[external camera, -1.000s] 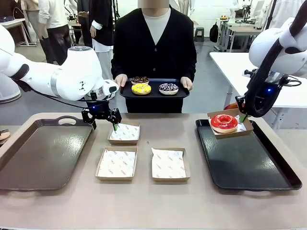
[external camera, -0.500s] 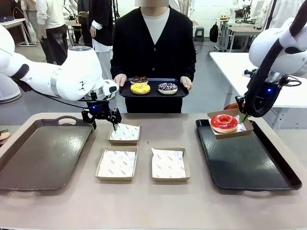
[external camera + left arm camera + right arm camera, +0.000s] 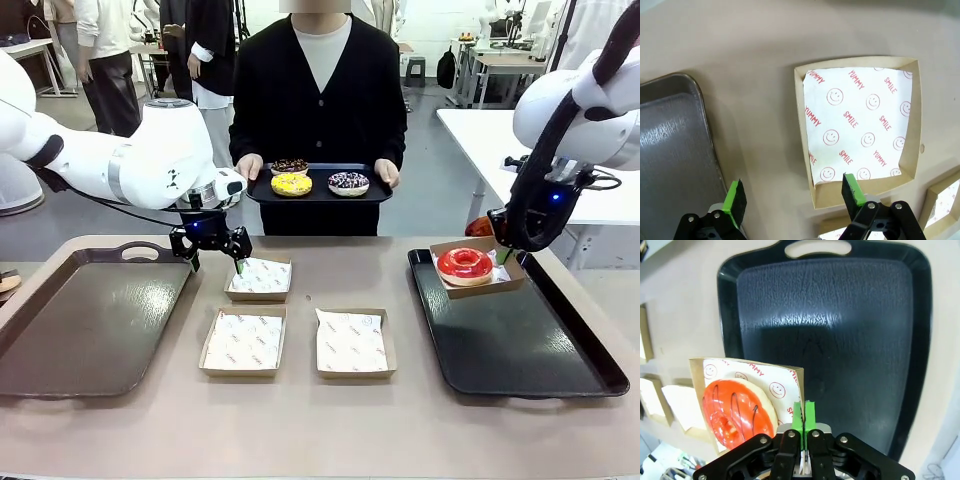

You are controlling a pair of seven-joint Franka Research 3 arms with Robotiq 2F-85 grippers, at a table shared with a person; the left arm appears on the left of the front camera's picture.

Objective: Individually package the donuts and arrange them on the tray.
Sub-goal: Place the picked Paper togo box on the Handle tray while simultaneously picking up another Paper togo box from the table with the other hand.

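The left arm reaches in low from the left, its wrist turned down over the table. The left gripper hangs with its fingers spread and empty, one over bare table beside the brown tray and the other at the edge of an empty paper-lined box.

At the far side, a person holds a small tray bearing the yellow donut, the chocolate donut and the sprinkled dark donut.

The right arm drops steeply from the upper right. The right gripper is pinched on the wall of a box carrying the red-glazed donut, slightly tilted over the black tray's far left corner.
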